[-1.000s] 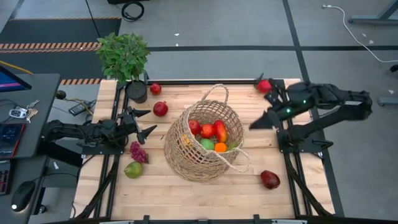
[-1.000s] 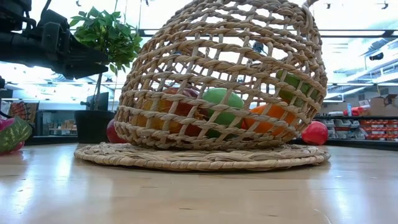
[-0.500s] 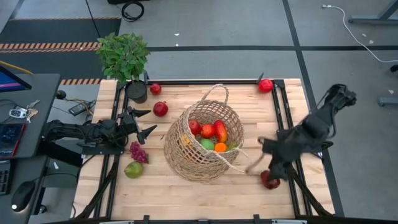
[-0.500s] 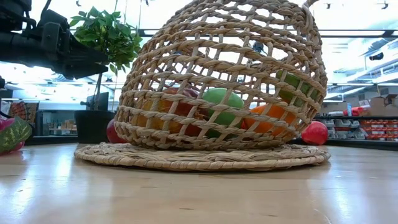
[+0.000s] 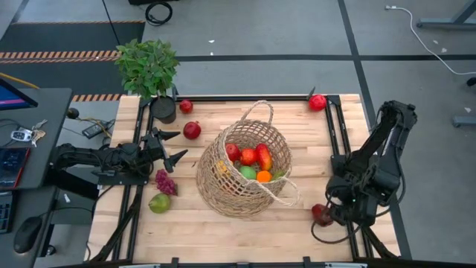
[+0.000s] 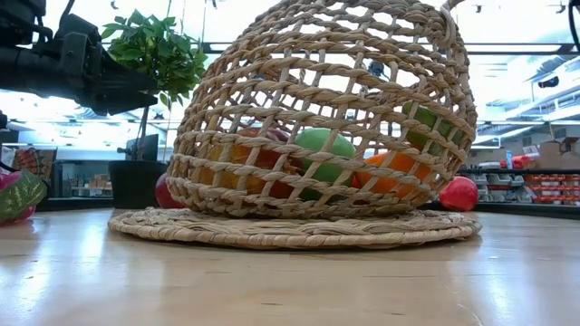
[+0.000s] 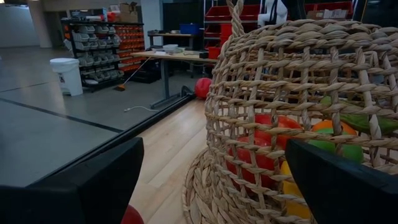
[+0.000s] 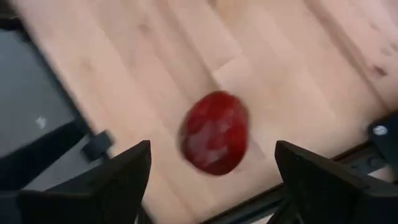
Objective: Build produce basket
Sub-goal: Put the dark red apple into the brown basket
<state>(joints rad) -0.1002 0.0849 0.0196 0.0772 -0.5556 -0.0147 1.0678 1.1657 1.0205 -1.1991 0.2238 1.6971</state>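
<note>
The tan wicker basket [image 5: 242,170] lies tilted on the table's middle, its mouth turned up and toward the right, with several red, orange and green fruits [image 5: 251,162] inside. My right gripper [image 8: 211,180] is open and points down over a dark red fruit [image 8: 214,132] that lies on the table near the near right corner [image 5: 320,214]; the fingers stand on either side, apart from it. My left gripper [image 5: 181,145] is open and waits left of the basket [image 7: 298,112]. Purple grapes [image 5: 164,181], a green pear [image 5: 159,202] and red fruits [image 5: 192,130] [image 5: 186,106] [image 5: 317,102] lie loose on the table.
A potted leafy plant [image 5: 149,71] stands at the far left corner. Black frame rails [image 5: 343,141] run along both sides of the wooden table. Bare wood lies along the near edge [image 5: 238,234] and between the basket and the right rail.
My right arm has swung from the far right corner, beside the red fruit there, toward the near edge and down. It has tipped over and now points down at the dark red fruit near the near right corner. The basket and the loose fruits have stayed put.
</note>
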